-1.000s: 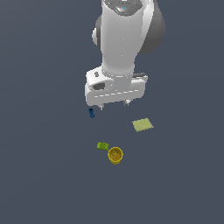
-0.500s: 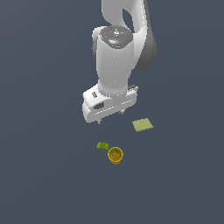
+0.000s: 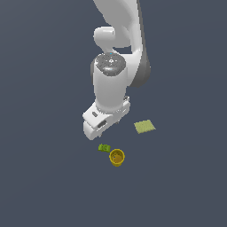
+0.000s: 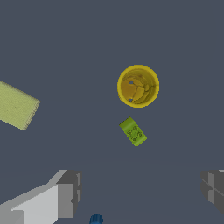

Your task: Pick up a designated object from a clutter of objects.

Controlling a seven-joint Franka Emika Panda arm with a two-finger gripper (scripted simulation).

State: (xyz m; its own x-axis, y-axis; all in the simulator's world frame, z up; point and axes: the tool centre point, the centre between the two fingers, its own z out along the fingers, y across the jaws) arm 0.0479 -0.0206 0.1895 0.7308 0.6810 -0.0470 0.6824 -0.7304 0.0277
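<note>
Right now the gripper (image 4: 140,192) is hanging with its jaws spread wide and holding nothing, while the green block (image 4: 133,131) is lying ahead of the gap, just beside the yellow cup (image 4: 138,86), its long axis running diagonally to the jaws.

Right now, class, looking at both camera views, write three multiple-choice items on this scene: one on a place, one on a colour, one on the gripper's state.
1. The green block lies
A. inside the cup
B. beside the cup, apart from it
C. on the square pad

2. The cup is
A. red
B. white
C. yellow

3. The gripper is
A. open, holding nothing
B. shut on the block
C. shut on the pad

Answers:
1 B, bare floor shows between them.
2 C, its rim and inside are yellow.
3 A, the wrist view shows its fingers wide apart with nothing between.
</note>
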